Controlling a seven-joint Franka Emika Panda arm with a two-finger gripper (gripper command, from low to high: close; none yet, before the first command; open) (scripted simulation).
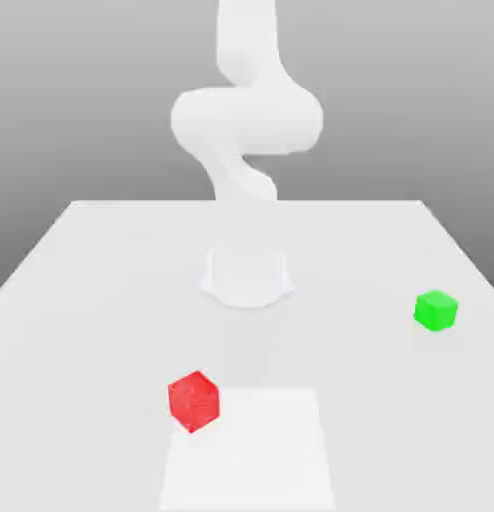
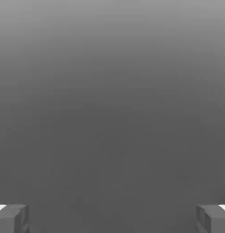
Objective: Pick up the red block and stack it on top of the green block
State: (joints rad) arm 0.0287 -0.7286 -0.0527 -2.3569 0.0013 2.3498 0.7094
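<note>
exterior faces arm across table [image 1: 111, 260], hand camera between jaws

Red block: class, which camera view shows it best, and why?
The exterior view: the red block sits whole on the table, far from the green block. The hand view gives grey backdrop between the open gripper's fingertips.

The red block [image 1: 194, 401] and green block [image 1: 436, 310] sit well apart on the white tabletop [image 1: 101, 290], with the white arm [image 1: 246, 120] rising behind them.
</note>
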